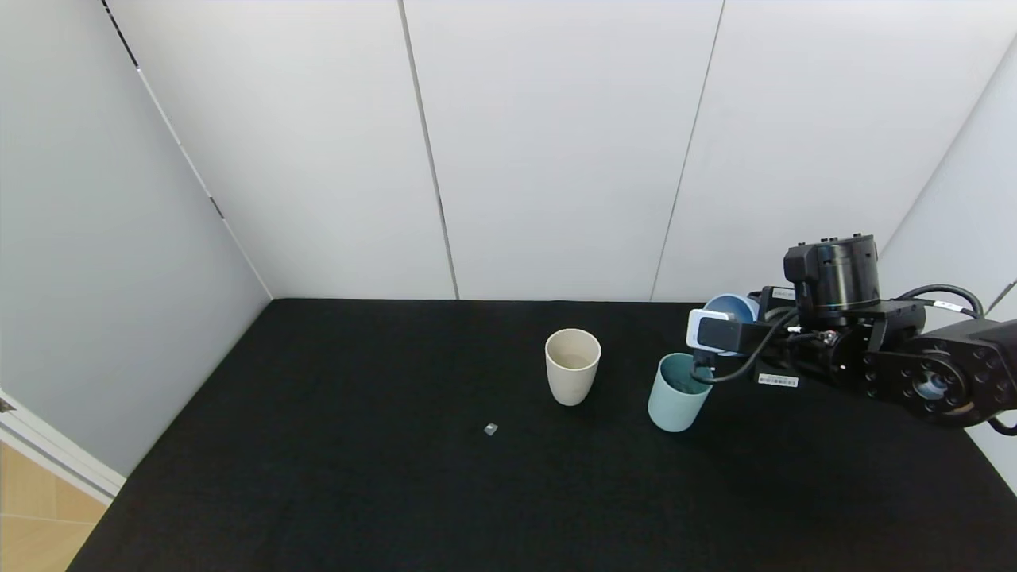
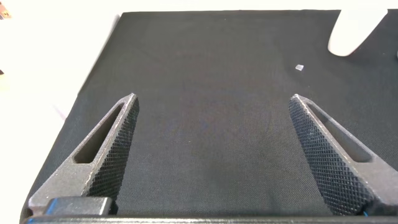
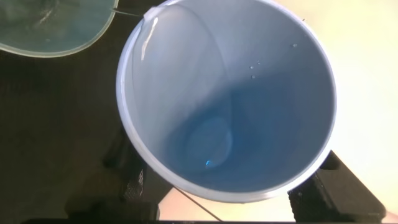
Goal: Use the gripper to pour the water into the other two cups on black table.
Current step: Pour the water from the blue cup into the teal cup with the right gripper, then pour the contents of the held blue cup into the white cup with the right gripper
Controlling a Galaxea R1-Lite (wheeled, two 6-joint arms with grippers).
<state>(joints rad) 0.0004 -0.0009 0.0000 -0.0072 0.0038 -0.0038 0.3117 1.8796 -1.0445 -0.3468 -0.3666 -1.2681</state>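
Note:
My right gripper (image 1: 727, 330) is shut on the larger light blue cup (image 1: 732, 305) and holds it tipped on its side, mouth toward the teal-green cup (image 1: 677, 395) just below it on the black table (image 1: 318, 445). In the right wrist view the blue cup (image 3: 249, 81) is nearly empty, and a thin thread of water (image 3: 132, 13) runs from its lip to the teal cup (image 3: 53, 28), whose water ripples. The cream-beige cup (image 1: 572, 365) stands upright to the left with a faint water level inside. My left gripper (image 2: 212, 102) is open and empty well above the table, out of the head view.
A small grey bit (image 1: 490, 429) lies on the table in front of the cream cup; it also shows in the left wrist view (image 2: 300, 67), with the cream cup (image 2: 351, 31) beyond. White walls enclose the table at the back and both sides.

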